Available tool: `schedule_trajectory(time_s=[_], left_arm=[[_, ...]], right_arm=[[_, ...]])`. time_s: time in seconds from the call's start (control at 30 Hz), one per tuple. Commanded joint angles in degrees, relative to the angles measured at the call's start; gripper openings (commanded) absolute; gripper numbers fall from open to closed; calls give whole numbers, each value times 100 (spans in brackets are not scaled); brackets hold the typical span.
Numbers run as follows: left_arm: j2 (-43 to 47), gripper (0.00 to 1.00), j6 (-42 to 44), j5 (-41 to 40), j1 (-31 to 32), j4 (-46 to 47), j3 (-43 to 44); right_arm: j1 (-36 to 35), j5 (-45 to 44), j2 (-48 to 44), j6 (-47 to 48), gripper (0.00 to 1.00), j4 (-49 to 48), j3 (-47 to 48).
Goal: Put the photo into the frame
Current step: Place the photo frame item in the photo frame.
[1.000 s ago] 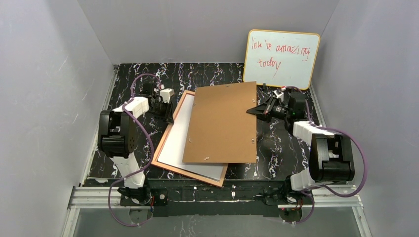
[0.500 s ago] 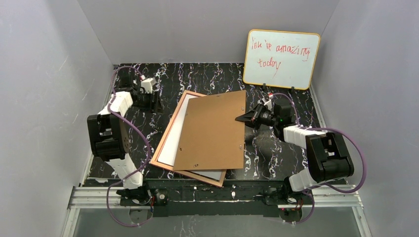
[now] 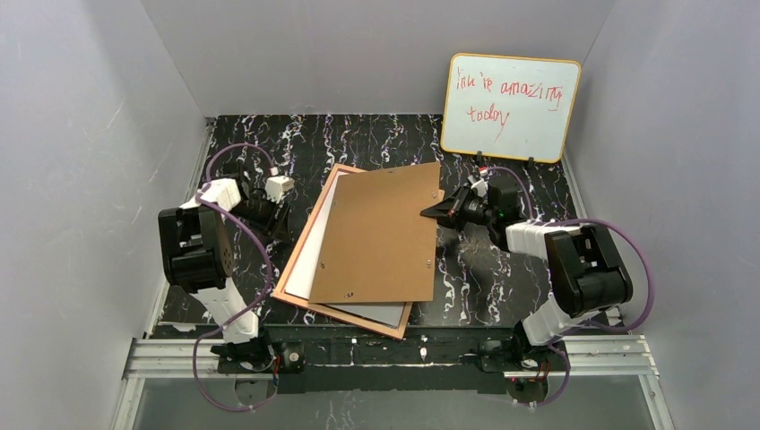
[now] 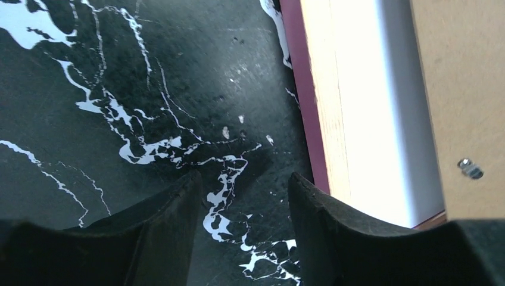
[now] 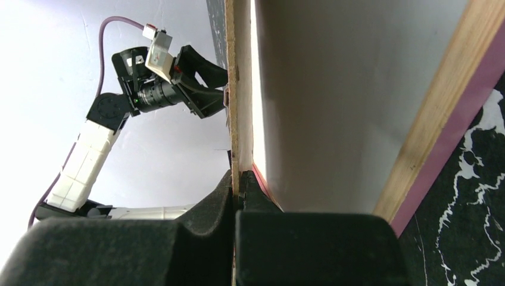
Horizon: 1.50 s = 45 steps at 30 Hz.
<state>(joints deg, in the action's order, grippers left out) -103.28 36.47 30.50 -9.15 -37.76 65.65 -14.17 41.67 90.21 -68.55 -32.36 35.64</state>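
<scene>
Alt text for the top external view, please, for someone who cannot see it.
The right gripper pinches the right edge of a brown backing board lying askew over the frame, a white sheet showing beneath. The left gripper hangs open beside the frame's left edge; a whiteboard leans at the back.

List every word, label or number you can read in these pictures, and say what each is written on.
"You're amazing": red handwriting, top line on the whiteboard.
"today": red handwriting, second line, same board.
No writing readable on the backing board or the frame.
</scene>
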Motion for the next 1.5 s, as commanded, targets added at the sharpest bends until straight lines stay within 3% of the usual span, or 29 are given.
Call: schedule_trajectory(time_s=[0.0, 0.73, 1.47], left_arm=[[324, 53, 954, -72, 1, -381, -288], [393, 49, 2142, 556, 68, -1274, -865], [535, 41, 2933, 1448, 392, -2282, -1053]], right_arm=[[-78, 25, 107, -93, 1, -411, 320], [-173, -692, 453, -3, 1, -427, 540], [-437, -537, 1145, -154, 1, -755, 956]])
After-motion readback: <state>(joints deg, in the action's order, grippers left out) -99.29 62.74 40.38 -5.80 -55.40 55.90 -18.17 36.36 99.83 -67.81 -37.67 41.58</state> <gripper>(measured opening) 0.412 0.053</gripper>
